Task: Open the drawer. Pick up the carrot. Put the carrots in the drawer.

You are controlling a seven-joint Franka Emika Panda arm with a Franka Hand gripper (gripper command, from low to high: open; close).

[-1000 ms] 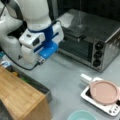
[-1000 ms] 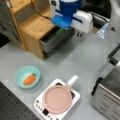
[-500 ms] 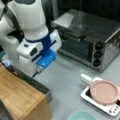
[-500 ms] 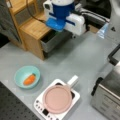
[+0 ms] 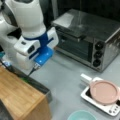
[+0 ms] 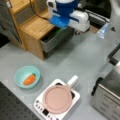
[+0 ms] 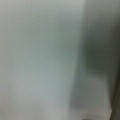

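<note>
The drawer of the light wooden cabinet stands pulled open, and something green lies inside it. The same open drawer shows beside the cabinet top, dark grey. The carrot, small and orange, lies in a teal bowl, far from the arm. My gripper hangs over the back of the open drawer, its fingers hidden under the white and blue hand. The wrist view is a plain grey blur with no fingers in it.
A toaster oven stands behind the arm and shows again at a front view's right. A white hob with a pink pan sits near the bowl; the pink pan and teal bowl rim also show.
The arm's hand has dropped a little and shifted toward the cabinet, over the open drawer. Drawer, carrot and bowl have not moved.
</note>
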